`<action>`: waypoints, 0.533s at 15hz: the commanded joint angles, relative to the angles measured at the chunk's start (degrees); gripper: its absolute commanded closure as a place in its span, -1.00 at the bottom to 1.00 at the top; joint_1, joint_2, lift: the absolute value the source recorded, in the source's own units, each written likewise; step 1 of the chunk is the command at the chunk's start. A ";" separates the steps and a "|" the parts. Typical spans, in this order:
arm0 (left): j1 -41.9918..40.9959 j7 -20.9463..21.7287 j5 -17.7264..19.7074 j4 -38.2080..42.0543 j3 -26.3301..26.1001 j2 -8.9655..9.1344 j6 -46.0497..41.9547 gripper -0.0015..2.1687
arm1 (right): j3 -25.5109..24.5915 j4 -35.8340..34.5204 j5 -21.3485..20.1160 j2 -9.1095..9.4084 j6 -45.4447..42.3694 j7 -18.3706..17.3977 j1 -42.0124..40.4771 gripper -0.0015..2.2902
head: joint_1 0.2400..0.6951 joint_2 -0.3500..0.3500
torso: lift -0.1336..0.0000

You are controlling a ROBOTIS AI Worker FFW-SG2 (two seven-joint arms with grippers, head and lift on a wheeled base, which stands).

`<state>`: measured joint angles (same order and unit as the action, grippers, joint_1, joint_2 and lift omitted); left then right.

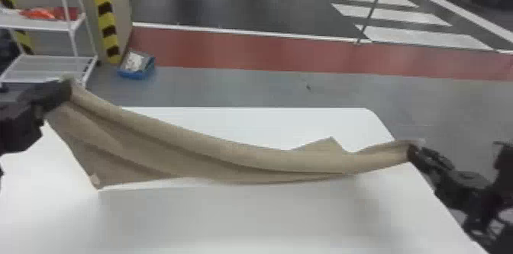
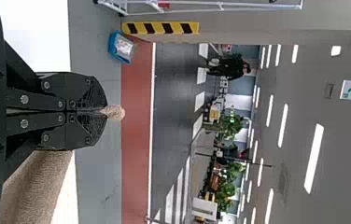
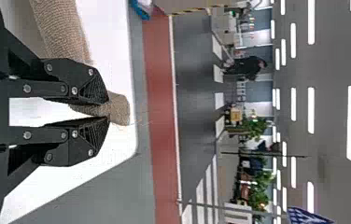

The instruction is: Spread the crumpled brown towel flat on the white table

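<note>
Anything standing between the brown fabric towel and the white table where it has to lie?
Nothing visible: held by the left black gripper and right black gripper, the brown fabric towel hangs over the white table.

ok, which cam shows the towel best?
Head view: it gets the towel from left claw to right claw, sag and folds included. Left wrist view: a tip past that claw, a stretch beside it. Right wrist view: the pinched end, plus a stretch beside the claw.
</note>
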<state>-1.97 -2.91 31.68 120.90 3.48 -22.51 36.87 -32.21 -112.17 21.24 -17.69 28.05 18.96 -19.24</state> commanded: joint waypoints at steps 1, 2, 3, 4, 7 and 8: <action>-0.32 0.01 -0.39 0.74 -0.49 0.45 0.00 0.59 | -1.46 -3.40 -5.25 4.33 3.73 2.92 -6.86 -0.48 | 0.93 -0.70 | -0.86; -0.67 0.01 -0.56 1.27 -0.40 0.54 0.00 0.59 | -3.13 -5.07 -5.69 5.47 9.18 7.32 -8.62 -0.53 | 1.00 -0.71 | -0.86; -0.85 0.01 -0.56 1.45 -0.40 0.54 0.18 0.59 | -5.06 -7.10 -5.51 6.62 13.39 9.86 -9.76 -0.56 | 1.00 -0.72 | -0.86; -0.93 0.01 -0.83 1.71 -0.40 0.54 0.18 0.59 | -7.08 -9.20 -5.25 7.58 17.26 11.36 -10.20 -0.70 | 1.00 -0.72 | -0.86; -1.46 0.01 -1.00 2.15 -0.31 0.71 0.18 0.58 | -12.44 -14.21 -2.43 8.20 22.36 13.56 -10.46 -0.91 | 1.00 -0.76 | -0.86; -1.55 0.01 -1.27 2.06 -0.40 0.71 0.18 0.59 | -12.62 -14.48 -1.64 7.67 22.71 12.68 -8.27 -0.92 | 1.00 -0.79 | -0.86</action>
<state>-3.42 -2.90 30.68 122.95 3.14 -21.81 37.06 -43.91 -125.64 18.32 -9.59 50.05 32.16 -29.35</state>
